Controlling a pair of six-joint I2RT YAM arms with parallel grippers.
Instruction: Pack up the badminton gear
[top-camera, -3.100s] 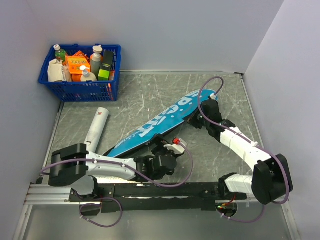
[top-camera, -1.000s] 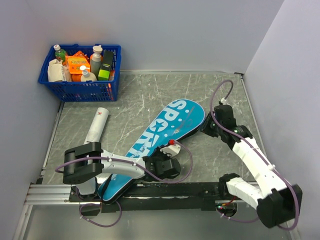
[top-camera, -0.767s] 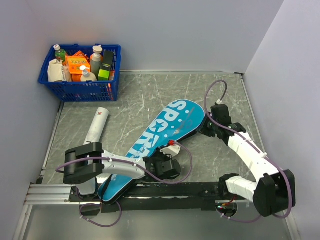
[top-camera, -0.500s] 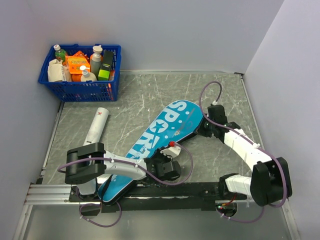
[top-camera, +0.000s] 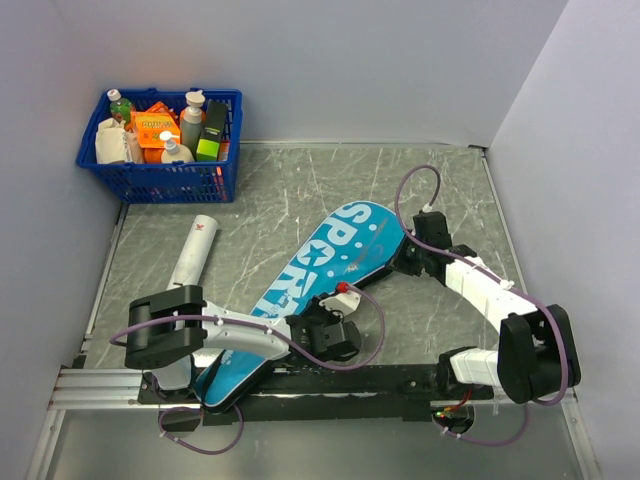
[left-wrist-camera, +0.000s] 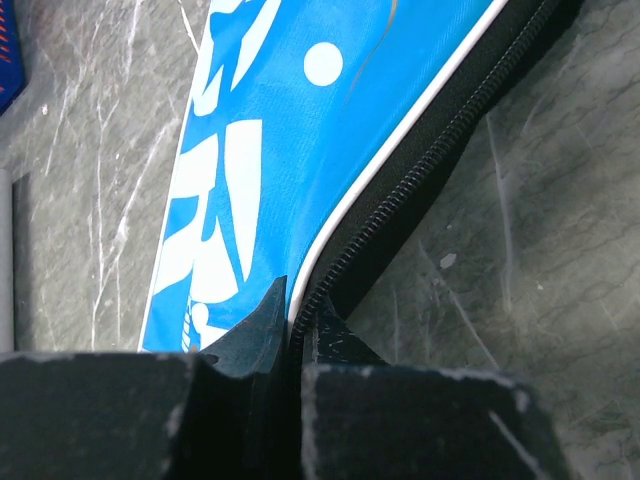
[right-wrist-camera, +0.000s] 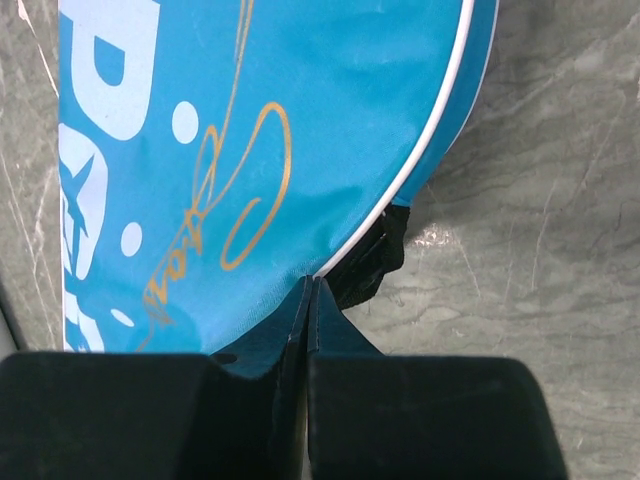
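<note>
Right gripper (right-wrist-camera: 311, 290) tighter on cover (top-camera: 330, 262)

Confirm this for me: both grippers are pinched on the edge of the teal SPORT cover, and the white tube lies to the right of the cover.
Not quite. The white tube lies to the left of the teal cover, beside the left arm, as the top external view shows. The rest holds: the left gripper and the right gripper are both pinched on the cover's edge.
</note>
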